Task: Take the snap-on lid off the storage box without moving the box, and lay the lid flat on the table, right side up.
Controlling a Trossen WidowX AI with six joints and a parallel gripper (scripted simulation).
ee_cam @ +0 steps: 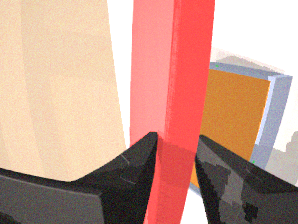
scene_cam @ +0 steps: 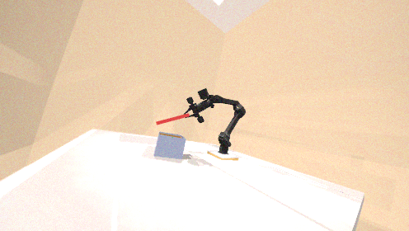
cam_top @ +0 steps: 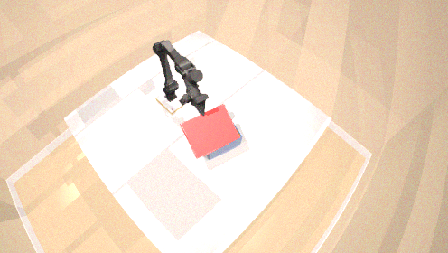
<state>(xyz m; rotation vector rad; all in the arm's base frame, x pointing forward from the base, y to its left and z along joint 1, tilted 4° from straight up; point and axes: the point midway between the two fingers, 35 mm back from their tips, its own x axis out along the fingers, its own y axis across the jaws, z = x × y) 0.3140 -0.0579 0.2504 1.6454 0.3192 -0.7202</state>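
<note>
The red lid [cam_top: 210, 132] [scene_cam: 172, 120] [ee_cam: 172, 75] is off the box and held in the air above it, tilted, its far edge lower than the edge at the gripper. My gripper [cam_top: 203, 114] [scene_cam: 188, 115] [ee_cam: 176, 140] is shut on the lid's near edge, one finger on each side of it. The blue-grey storage box [cam_top: 225, 149] [scene_cam: 169, 146] [ee_cam: 277, 107] stands upright on the table below the lid, open at the top. Its orange inside [ee_cam: 232, 110] shows in the wrist view. In the top view the lid hides most of the box.
The white table [cam_top: 280, 113] [scene_cam: 124, 186] carries the box and the arm's base plate [cam_top: 162, 105] [scene_cam: 223, 156]. The base stands close behind the box. A grey shaded patch [cam_top: 173, 194] shows on the table in the top view, on the side away from the base.
</note>
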